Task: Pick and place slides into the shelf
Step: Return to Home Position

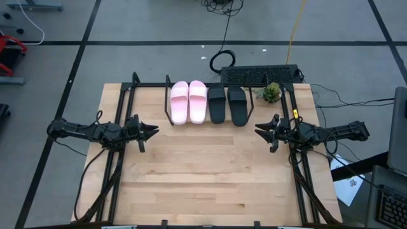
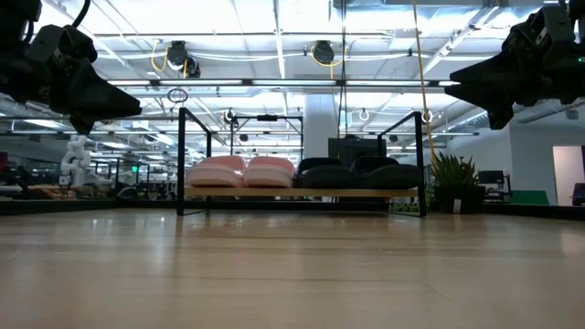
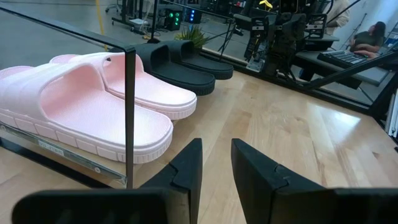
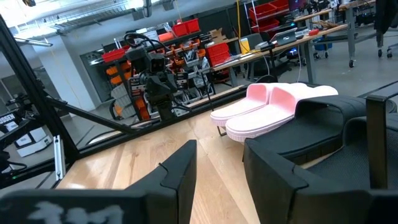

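High view: pink slides and black slides sit side by side on the shelf at the tabletop's far edge. Left gripper and right gripper hover at opposite sides, well apart from it — fingers narrowly parted, holding nothing.

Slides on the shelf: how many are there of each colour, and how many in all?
Pale pink open-toe slide sandals: 2
Black open-toe slide sandals: 2
Total: 4, all side by side on the low black-rod shelf with the wood board.
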